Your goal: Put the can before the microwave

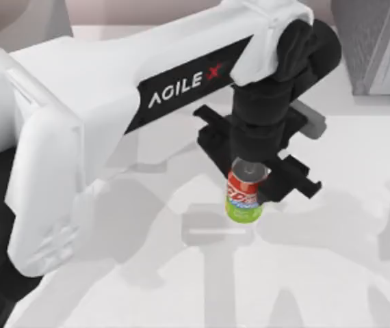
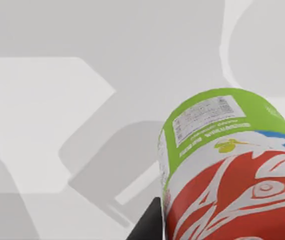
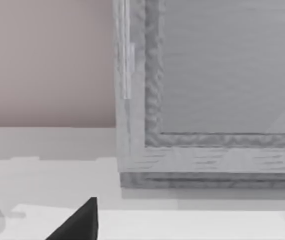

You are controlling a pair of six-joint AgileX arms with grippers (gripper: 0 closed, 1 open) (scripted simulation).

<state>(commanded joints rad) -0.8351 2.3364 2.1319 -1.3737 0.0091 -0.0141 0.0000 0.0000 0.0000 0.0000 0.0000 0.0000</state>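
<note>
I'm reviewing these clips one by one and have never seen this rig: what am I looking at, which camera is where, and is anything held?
A rendered two-armed table robot. The top view looks down from above: the white left arm reaches across, its gripper shut on a can, upright near the middle of the white table. The left wrist view looks along that can toward the table. The right wrist view faces a grey box, also at the top view's far right corner; a dark tip of the right gripper shows there.
</note>
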